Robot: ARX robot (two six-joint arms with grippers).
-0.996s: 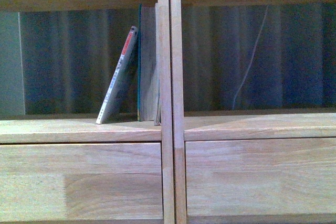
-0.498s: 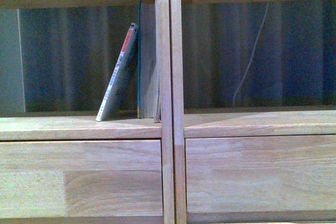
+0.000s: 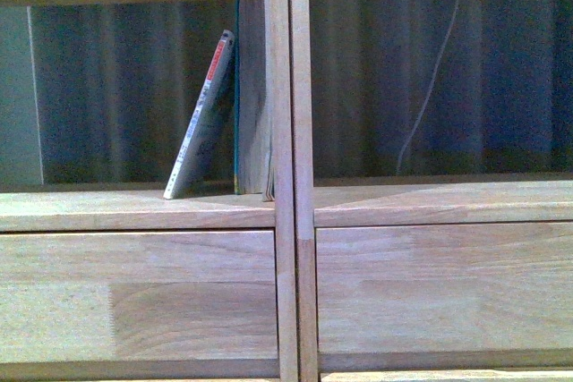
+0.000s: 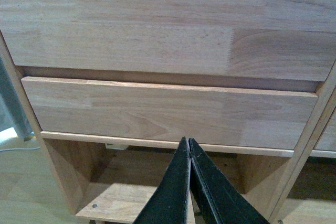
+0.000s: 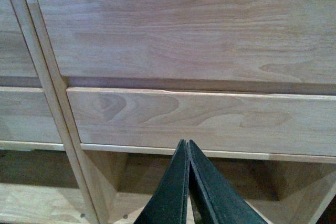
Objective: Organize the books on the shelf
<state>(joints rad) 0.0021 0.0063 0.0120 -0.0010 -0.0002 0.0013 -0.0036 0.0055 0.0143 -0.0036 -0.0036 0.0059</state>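
Observation:
In the front view the light-wood shelf (image 3: 291, 221) fills the frame. In its left compartment the thin whitish paperback (image 3: 201, 118) leans to the right against the thicker teal-green book (image 3: 252, 96), which stands upright against the doubled central upright. Neither gripper shows in the front view. My left gripper (image 4: 188, 141) is shut and empty, pointing at the lower drawer-like panels (image 4: 168, 111). My right gripper (image 5: 187, 142) is shut and empty, facing the panels (image 5: 199, 116) right of the upright. Both hang well below the books' level.
The right compartment holds no books; a thin pale cable (image 3: 428, 87) hangs behind it. Below the panels are open low compartments (image 4: 105, 182) (image 5: 147, 182). A grey post and pale floor (image 4: 13, 108) lie beside the unit.
The shelf and books have slid slightly higher in the front view, so the camera has dropped a little. The books keep their pose.

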